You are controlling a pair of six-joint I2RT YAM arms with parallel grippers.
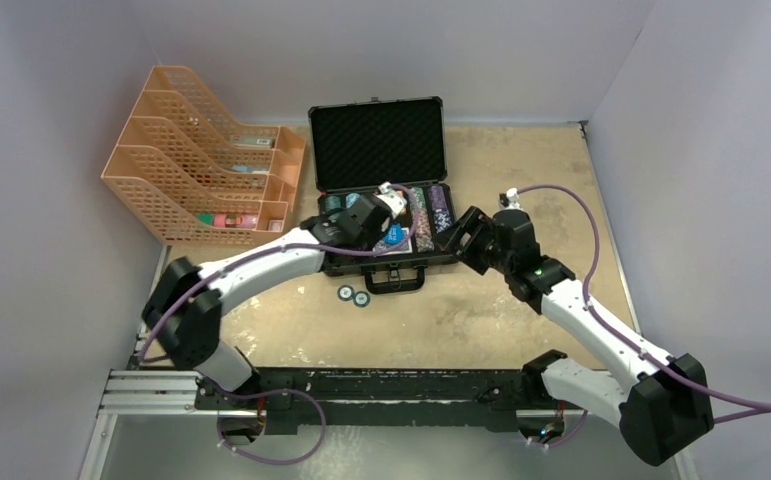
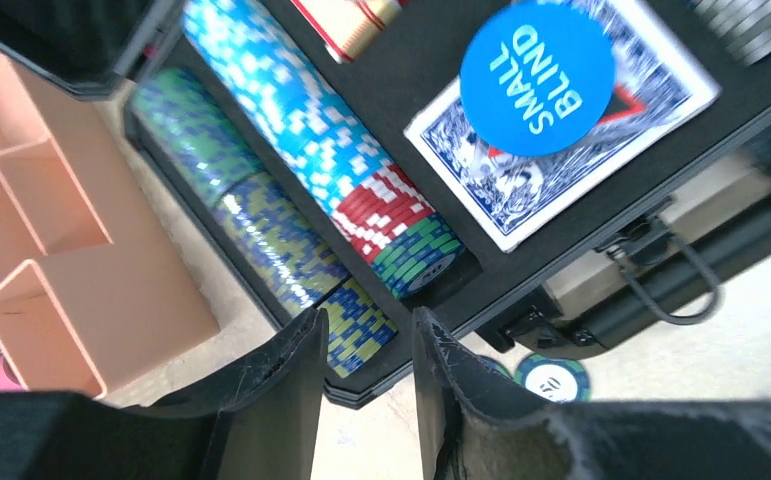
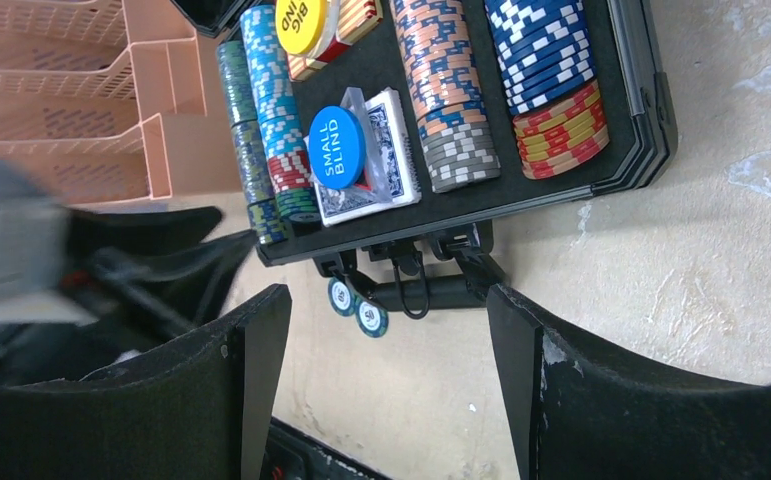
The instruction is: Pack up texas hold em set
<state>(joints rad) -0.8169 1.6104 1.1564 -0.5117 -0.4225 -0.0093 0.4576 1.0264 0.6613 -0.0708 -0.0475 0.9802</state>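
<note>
The black case (image 1: 377, 140) lies open at the table's far middle, lid upright, with rows of poker chips (image 2: 291, 120) in its foam base. The card deck (image 2: 581, 170) lies in it under a blue "SMALL BLIND" disc (image 2: 536, 78). Two loose green-rimmed chips (image 1: 353, 296) lie on the table in front of the case, near its handle (image 1: 396, 282); they also show in the right wrist view (image 3: 371, 318). My left gripper (image 1: 379, 212) hovers over the case's front left corner, open and empty (image 2: 366, 320). My right gripper (image 1: 466, 240) is open and empty beside the case's right front (image 3: 386, 300).
The orange mesh file organiser (image 1: 201, 165) stands left of the case, close to its left edge, with small items in its slots. Grey walls enclose the table on three sides. The black arm rail (image 1: 381, 385) runs along the near edge.
</note>
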